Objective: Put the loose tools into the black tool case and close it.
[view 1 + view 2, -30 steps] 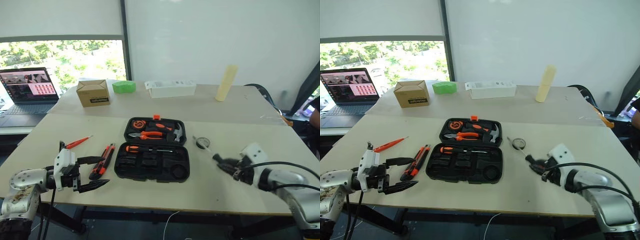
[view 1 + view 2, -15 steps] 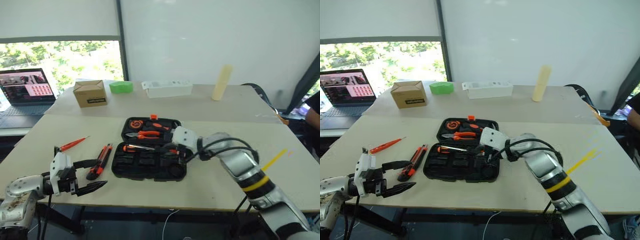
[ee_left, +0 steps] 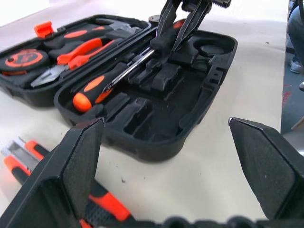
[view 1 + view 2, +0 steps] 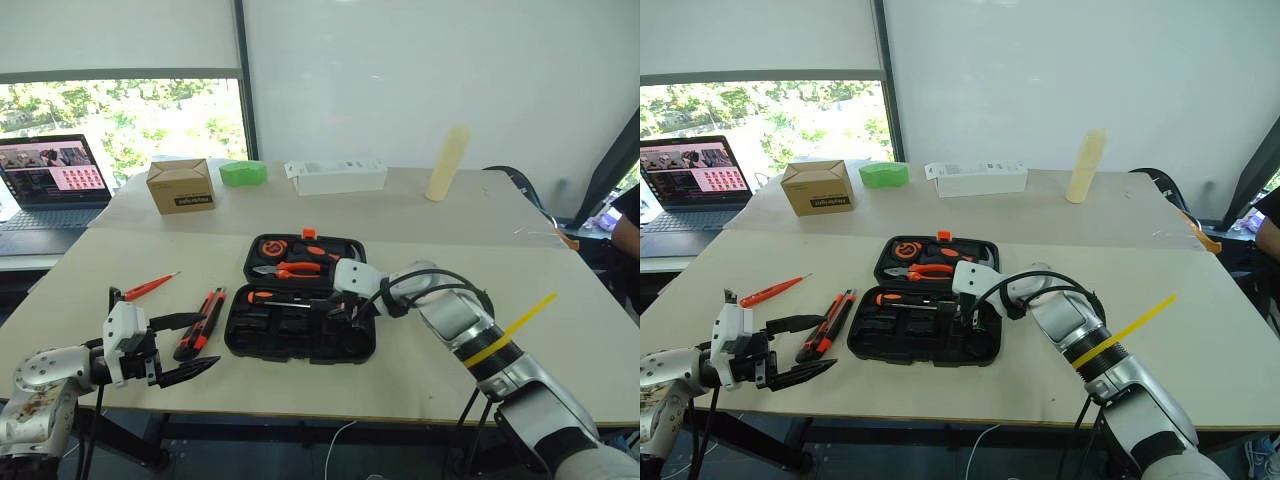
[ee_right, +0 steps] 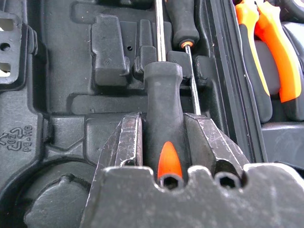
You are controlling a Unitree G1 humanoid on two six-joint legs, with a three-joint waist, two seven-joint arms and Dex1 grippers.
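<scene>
Over the black tool case (image 4: 300, 322), right gripper (image 5: 164, 142) clamped on a screwdriver (image 5: 163, 95) for slotting; left gripper (image 4: 175, 348) agape.

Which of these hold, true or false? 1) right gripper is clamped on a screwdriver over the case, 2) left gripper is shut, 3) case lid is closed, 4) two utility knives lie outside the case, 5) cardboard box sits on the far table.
1) True: the right gripper holds a black-handled screwdriver over the black tool case.
2) False: the left gripper is open and empty.
3) False: the case lies open.
4) False: only one utility knife lies on the table beside the case.
5) True: the cardboard box sits there, near a laptop.
</scene>
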